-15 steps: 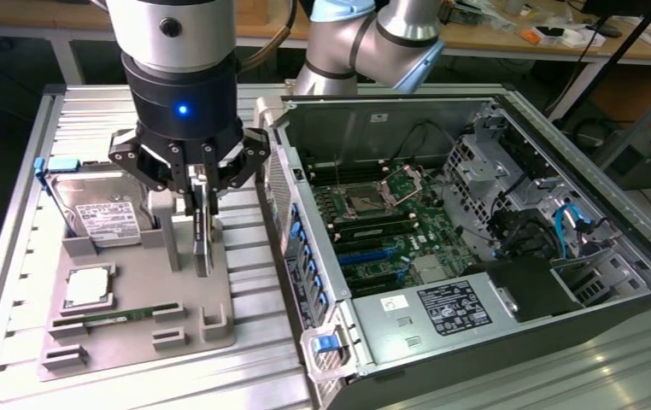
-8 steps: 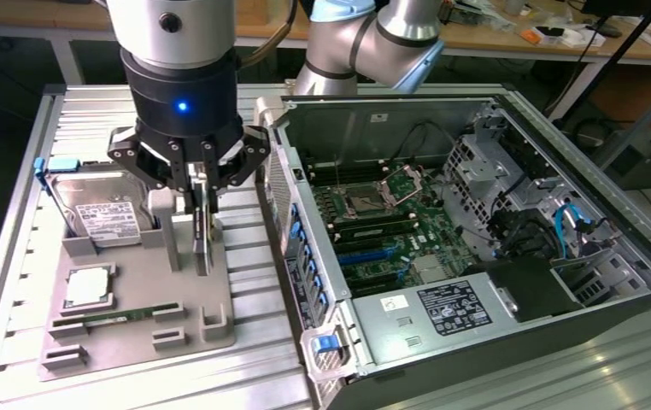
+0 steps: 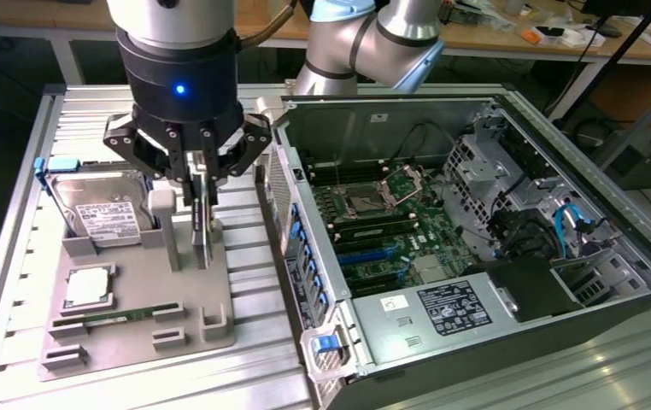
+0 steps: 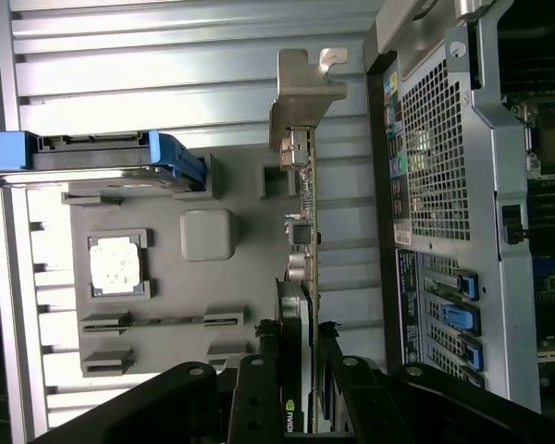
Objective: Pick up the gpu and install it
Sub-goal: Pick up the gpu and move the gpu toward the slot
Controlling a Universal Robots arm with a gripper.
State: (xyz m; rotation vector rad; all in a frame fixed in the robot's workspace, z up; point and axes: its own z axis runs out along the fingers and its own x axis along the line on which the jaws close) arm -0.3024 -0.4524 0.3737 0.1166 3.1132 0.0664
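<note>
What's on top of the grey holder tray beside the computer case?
A hard drive, a processor, a RAM stick and the gpu on edge in the gripper. Its lower edge is hidden.

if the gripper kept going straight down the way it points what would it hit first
The gpu, standing on edge in the grey holder directly beneath the gripper. The gripper looks about level with the card's top edge, though depth is hard to judge.
</note>
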